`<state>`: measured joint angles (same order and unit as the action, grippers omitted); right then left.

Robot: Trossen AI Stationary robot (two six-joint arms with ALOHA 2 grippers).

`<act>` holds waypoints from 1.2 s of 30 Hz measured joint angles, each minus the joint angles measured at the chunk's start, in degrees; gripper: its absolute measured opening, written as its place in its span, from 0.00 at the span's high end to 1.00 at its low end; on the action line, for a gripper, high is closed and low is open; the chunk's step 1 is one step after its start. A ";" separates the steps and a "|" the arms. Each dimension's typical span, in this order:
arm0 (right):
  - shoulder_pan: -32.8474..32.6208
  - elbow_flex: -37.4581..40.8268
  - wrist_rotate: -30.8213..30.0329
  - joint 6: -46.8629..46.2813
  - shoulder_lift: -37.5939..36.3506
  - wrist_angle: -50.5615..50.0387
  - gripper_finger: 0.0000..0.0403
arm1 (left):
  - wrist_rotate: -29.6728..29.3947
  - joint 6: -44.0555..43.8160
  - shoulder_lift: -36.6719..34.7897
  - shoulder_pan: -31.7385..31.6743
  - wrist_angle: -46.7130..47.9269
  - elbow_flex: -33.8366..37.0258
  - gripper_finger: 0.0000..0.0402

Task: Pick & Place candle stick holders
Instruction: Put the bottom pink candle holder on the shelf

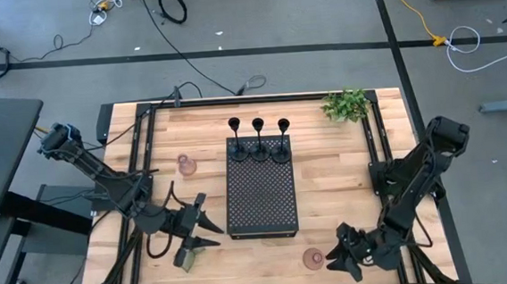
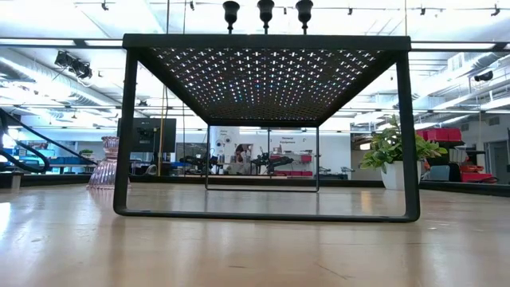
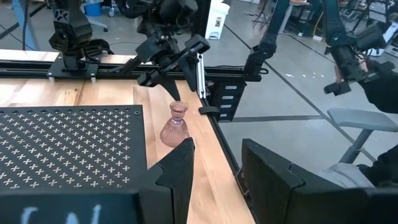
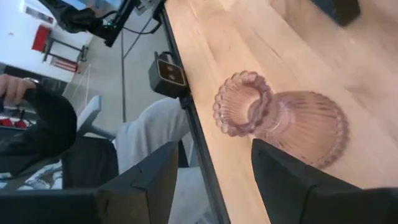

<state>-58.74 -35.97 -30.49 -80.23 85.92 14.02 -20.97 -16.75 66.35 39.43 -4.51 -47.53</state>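
**Candle holders on the bench: position and visibility**

Three black stemmed holders (image 1: pixel 259 140) are stood in a row on the far edge of the black perforated tray (image 1: pixel 261 200); from the low view only their cup tops (image 2: pixel 265 11) are seen above the tray's edge. One pink glass holder (image 1: pixel 186 165) is set on the bench (image 1: pixel 337 181) left of the tray, and is partly cut off by a tray leg in the low view. A second pink glass holder (image 1: pixel 313 259) is placed near the front edge, just beside the right pincer (image 1: pixel 340 259), whose fingers are held apart with the holder ahead of them, not gripped (image 4: pixel 283 121). The left pincer (image 1: pixel 204 233) is held raised, front left of the tray, its fingers apart and empty. An olive-green object (image 1: pixel 187 259) is seen just beside it, largely hidden by the arm. A leafy plant (image 1: pixel 347 105) is kept at the far right corner.
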 joint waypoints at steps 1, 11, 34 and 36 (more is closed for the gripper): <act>0.00 0.00 0.08 -0.10 0.56 0.49 0.49 | -0.02 -0.01 -0.01 0.10 0.07 0.00 0.66; 0.30 0.00 -0.56 -1.84 5.31 1.58 0.49 | 0.11 -0.19 0.02 0.10 0.15 0.00 0.66; 4.68 -0.09 -0.65 8.77 8.50 9.19 0.49 | 0.02 -0.60 0.02 0.10 0.74 0.00 0.66; 4.68 -0.09 0.62 7.58 8.50 8.88 0.49 | 0.02 -0.60 0.02 0.10 0.97 0.00 0.66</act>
<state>-54.06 -36.05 -29.87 -72.65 94.41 22.90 -20.95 -17.34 66.37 39.53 -3.54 -47.53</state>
